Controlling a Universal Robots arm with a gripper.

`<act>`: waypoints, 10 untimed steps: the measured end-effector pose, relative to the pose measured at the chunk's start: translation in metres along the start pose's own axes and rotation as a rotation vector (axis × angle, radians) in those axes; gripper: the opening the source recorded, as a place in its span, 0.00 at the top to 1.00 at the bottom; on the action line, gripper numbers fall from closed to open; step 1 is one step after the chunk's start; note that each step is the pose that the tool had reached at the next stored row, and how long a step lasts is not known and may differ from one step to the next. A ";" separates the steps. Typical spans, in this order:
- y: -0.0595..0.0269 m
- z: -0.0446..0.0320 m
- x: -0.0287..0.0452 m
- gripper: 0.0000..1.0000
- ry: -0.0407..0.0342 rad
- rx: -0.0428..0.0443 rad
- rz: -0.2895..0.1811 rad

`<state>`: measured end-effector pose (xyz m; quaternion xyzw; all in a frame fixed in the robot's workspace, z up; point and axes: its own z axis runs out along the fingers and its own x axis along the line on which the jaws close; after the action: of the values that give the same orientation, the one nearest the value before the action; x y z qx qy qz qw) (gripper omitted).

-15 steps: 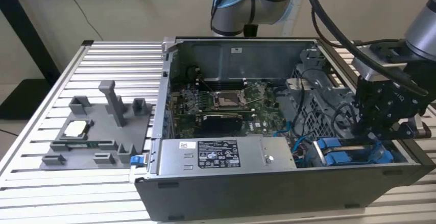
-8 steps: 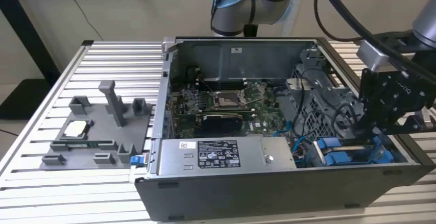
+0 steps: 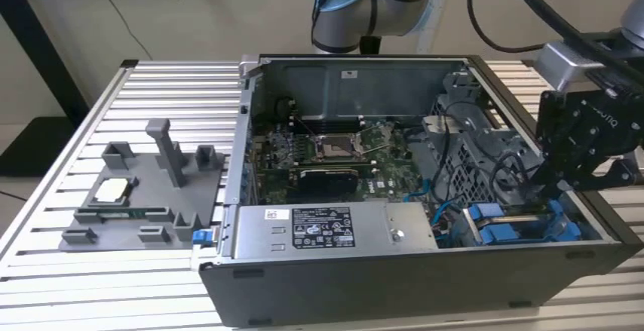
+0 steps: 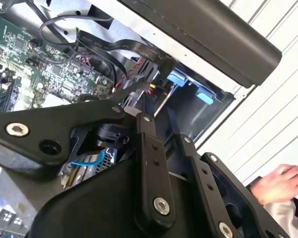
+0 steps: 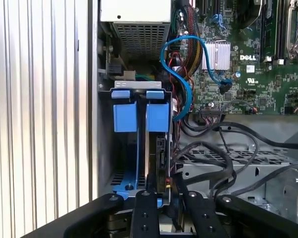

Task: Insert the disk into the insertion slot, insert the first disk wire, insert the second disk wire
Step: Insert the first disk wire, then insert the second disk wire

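Closest to the wrist cameras, the gripper [image 5: 165, 194] hung over the slot [image 5: 107, 139] in a corner of the computer case [image 3: 403, 286]; I could not tell its grip. I noted the disk [image 5: 158, 148] standing on edge in that slot, blue carrier tabs showing. A printed white label [image 3: 322, 229] sat on the grey power-supply box [image 3: 252, 234].

**Disk seated in slot**

Noted standing on edge: flat silver-grey hard drive in bright blue plastic carrier [image 5: 157, 118], lodged inside narrow dark grey metal drive bay [image 5: 106, 148] with blue edges. Blue carrier tabs showing at bay opening. Located at corner of open computer case [image 3: 403, 286].
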<state>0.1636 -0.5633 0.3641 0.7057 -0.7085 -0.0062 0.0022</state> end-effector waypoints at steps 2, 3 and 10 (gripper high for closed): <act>0.0001 -0.0045 -0.0001 0.73 0.0025 0.0000 0.000; 0.0001 -0.0066 -0.0002 0.73 0.0036 0.0000 0.000; 0.0005 -0.0113 -0.0054 0.73 0.0056 0.0008 0.000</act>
<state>0.1632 -0.5580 0.3754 0.7056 -0.7085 -0.0040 0.0040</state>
